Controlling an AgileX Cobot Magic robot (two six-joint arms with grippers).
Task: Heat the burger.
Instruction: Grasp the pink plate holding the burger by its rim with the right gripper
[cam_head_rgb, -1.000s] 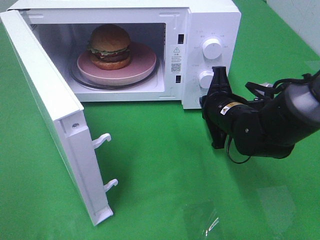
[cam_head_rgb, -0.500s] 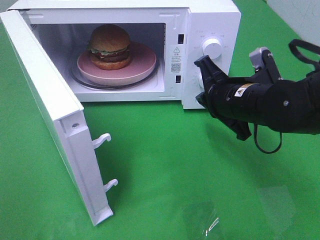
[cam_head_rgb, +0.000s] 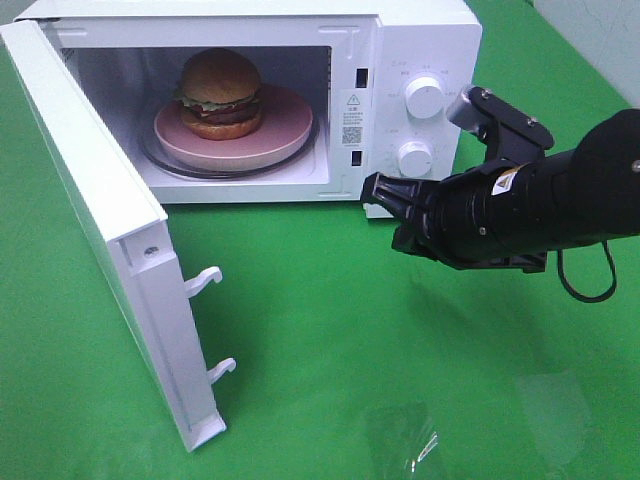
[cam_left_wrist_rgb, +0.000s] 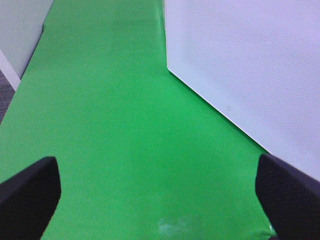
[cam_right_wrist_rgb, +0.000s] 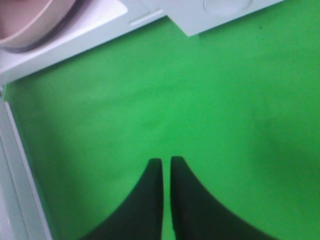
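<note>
The burger (cam_head_rgb: 220, 92), golden-brown bun over lettuce and a dark patty, sits on a pink plate (cam_head_rgb: 285, 125) inside the open microwave (cam_head_rgb: 420, 40). My right gripper (cam_head_rgb: 374, 191) points left, low in front of the microwave's front right corner, below the lower knob (cam_head_rgb: 413, 157). In the right wrist view the right gripper (cam_right_wrist_rgb: 166, 165) is shut with only a thin slit between its fingers and nothing in them, and the plate's rim (cam_right_wrist_rgb: 25, 20) shows at one corner. My left gripper (cam_left_wrist_rgb: 157, 200) stands open over the green cloth beside a white microwave panel (cam_left_wrist_rgb: 240, 65). It is hidden from the high view.
The microwave door (cam_head_rgb: 100, 200) swings far out to the front left, its two latch hooks (cam_head_rgb: 205, 280) sticking out. A glass turntable (cam_head_rgb: 170, 160) lies under the plate. An upper knob (cam_head_rgb: 424, 97) sits on the control panel. Green cloth (cam_head_rgb: 330, 330) covers the table.
My right arm has swung from standing upright at the knobs to lying level, its shut fingers now pointing left and lower, towards the microwave's opening. Burger, plate and door have not moved.
</note>
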